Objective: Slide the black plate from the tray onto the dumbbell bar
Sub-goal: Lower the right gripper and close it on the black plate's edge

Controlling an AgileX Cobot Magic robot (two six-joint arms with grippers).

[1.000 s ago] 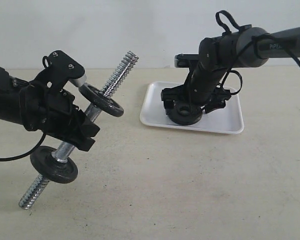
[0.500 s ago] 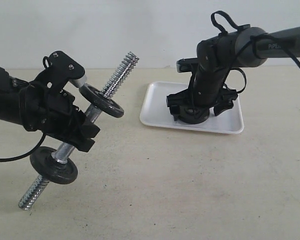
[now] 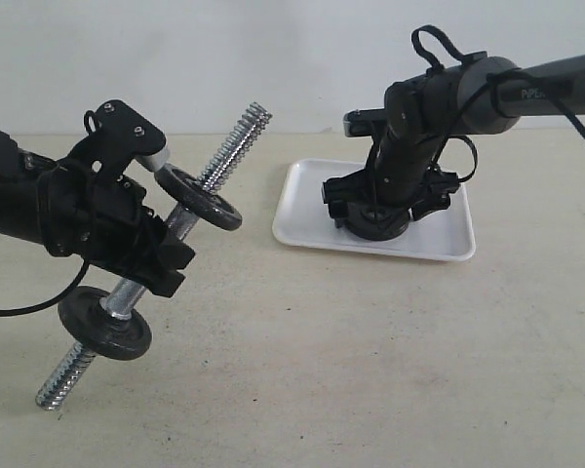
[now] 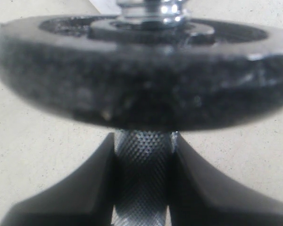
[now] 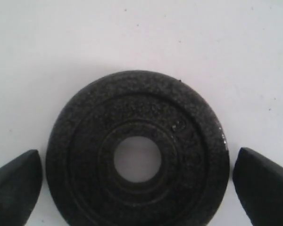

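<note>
The black plate [image 3: 372, 232] [image 5: 80, 150] lies flat on the white tray [image 3: 439, 239] [image 5: 141, 33]. My right gripper [image 3: 378, 210] [image 5: 137, 181] is open and points down over it. One fingertip stands on each side of the plate's rim, with a small gap to the rim. My left gripper [image 3: 158, 252] [image 4: 142, 155] is shut on the knurled middle of the dumbbell bar [image 3: 232, 144] [image 4: 142, 183]. It holds the bar tilted above the table, upper threaded end toward the tray. Two black discs [image 3: 200, 195] [image 3: 105, 322] sit on the bar, one on either side of the grip.
The tray lies at the back right of the beige table [image 3: 351, 370]. The bar's lower threaded end [image 3: 63, 378] hangs close to the tabletop at the front left. A pale wall [image 3: 302, 58] runs behind the table.
My right gripper has shifted slightly to the right over the tray and settled around the black plate. The left arm and the bar have not moved.
</note>
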